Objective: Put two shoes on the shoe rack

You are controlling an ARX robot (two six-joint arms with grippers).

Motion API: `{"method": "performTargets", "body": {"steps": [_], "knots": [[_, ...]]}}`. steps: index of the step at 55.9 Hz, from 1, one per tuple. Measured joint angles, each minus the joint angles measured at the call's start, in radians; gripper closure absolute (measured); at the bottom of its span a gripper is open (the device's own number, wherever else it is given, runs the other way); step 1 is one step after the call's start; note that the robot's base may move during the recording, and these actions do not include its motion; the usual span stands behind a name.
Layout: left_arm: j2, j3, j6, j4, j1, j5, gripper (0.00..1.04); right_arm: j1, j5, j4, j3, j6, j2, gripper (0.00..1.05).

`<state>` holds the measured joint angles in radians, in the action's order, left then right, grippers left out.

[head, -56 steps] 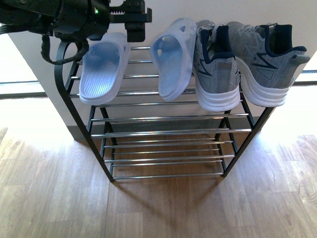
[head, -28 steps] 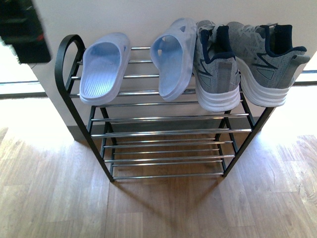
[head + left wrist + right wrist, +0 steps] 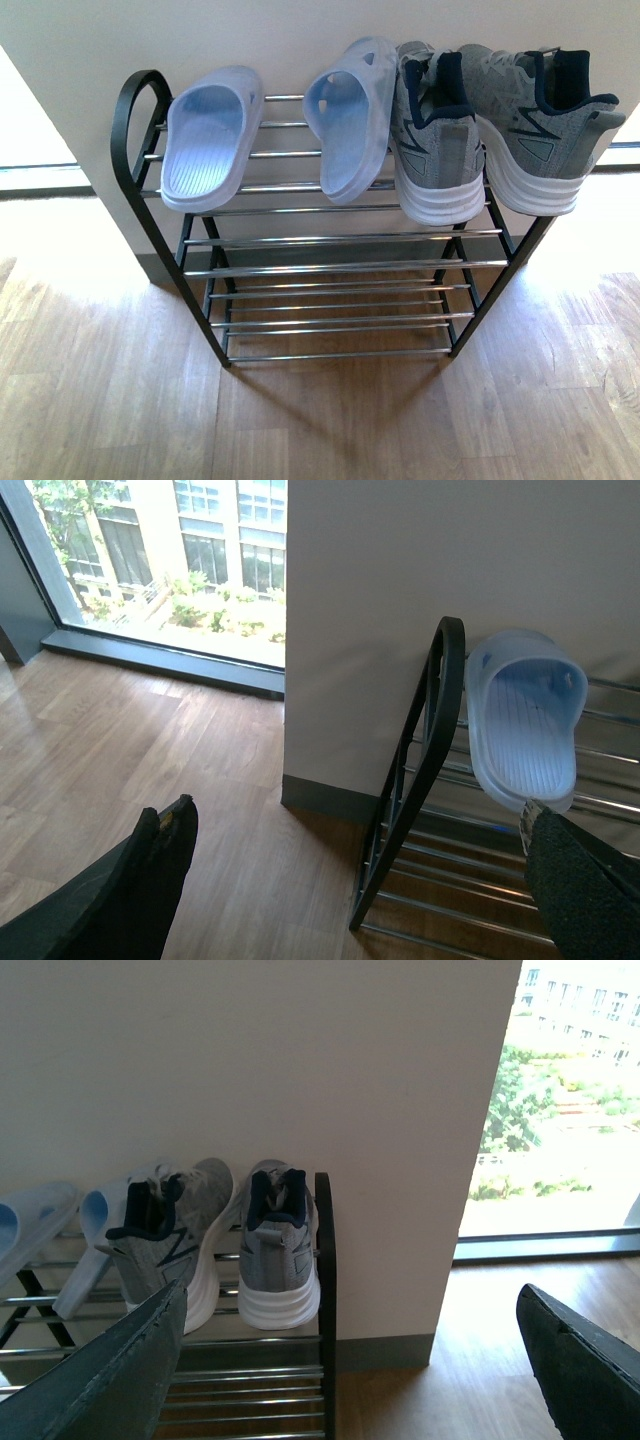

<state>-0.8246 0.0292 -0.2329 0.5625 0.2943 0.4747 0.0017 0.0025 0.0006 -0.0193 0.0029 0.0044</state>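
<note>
Two grey knit sneakers rest side by side, heels toward me, on the right end of the shoe rack's top chrome rods. Two pale blue slides lie on the same shelf to their left. No arm shows in the front view. My left gripper hangs open and empty off the rack's left end, near one slide. My right gripper is open and empty off the right end, facing the sneakers.
The rack stands against a white wall pillar on a wooden floor. Its lower chrome shelves hold nothing. Black rounded side frames close each end. Floor-level windows flank the pillar.
The left arm, which hung over the rack's upper left corner a second ago, has drawn away to the left and out of the front view. Shoes and rack have not moved.
</note>
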Motion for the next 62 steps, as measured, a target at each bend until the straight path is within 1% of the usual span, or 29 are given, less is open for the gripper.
{"method": "performTargets", "body": {"steps": [10,11,14,15,16,17,19,21,22,24,25,35,37,39,41,42,46,62], "knots": [[0.000,0.000,-0.001,0.000,0.000,0.000,0.09,0.000,0.000,0.000,0.000,0.000,0.000,0.09],[-0.006,-0.004,0.012,0.015,-0.005,-0.018,0.10,0.000,0.000,0.000,0.000,0.000,0.000,0.09],[-0.050,-0.023,0.068,0.166,-0.038,-0.138,0.19,0.000,0.003,0.000,0.000,0.001,0.000,0.09],[-0.053,-0.026,0.080,0.200,-0.044,-0.156,0.21,0.000,0.000,0.000,0.000,0.000,0.000,0.09],[-0.059,-0.027,0.106,0.253,-0.058,-0.198,0.24,0.000,-0.001,0.000,0.000,0.000,0.000,0.09],[-0.053,-0.027,0.127,0.285,-0.068,-0.229,0.28,0.000,-0.003,0.000,0.000,0.000,-0.001,0.09],[-0.016,-0.028,0.154,0.292,-0.086,-0.270,0.35,0.000,-0.003,-0.001,0.000,0.000,0.000,0.09],[0.044,-0.028,0.181,0.251,-0.105,-0.296,0.44,0.000,-0.001,-0.001,0.000,0.000,0.000,0.09],[0.056,-0.028,0.185,0.240,-0.109,-0.299,0.46,0.000,0.000,-0.001,0.000,0.000,0.000,0.09],[0.103,-0.028,0.197,0.193,-0.124,-0.314,0.53,0.000,0.000,-0.001,0.000,0.000,-0.001,0.09],[0.114,-0.028,0.200,0.181,-0.127,-0.317,0.54,0.000,0.000,-0.001,0.000,0.000,0.000,0.09],[0.285,-0.023,0.217,0.006,-0.174,-0.359,0.85,0.000,0.000,-0.001,0.000,0.000,0.000,0.09],[0.319,-0.019,0.218,-0.044,-0.193,-0.391,0.90,0.000,0.000,-0.001,0.000,0.000,0.000,0.09],[0.365,-0.019,0.220,-0.106,-0.237,-0.450,0.97,0.000,0.000,-0.001,0.000,0.000,0.000,0.09],[0.391,-0.019,0.222,-0.135,-0.262,-0.465,1.03,0.000,0.000,-0.001,0.000,0.000,0.000,0.09],[0.399,-0.018,0.220,-0.142,-0.268,-0.464,1.04,0.000,0.000,-0.001,0.000,0.000,0.000,0.09],[0.445,-0.018,0.222,-0.185,-0.288,-0.465,1.03,0.000,0.000,-0.001,0.000,0.000,0.000,0.09],[0.580,-0.018,0.222,-0.316,-0.290,-0.472,1.03,0.000,0.000,-0.001,0.000,0.000,0.000,0.09]]}}
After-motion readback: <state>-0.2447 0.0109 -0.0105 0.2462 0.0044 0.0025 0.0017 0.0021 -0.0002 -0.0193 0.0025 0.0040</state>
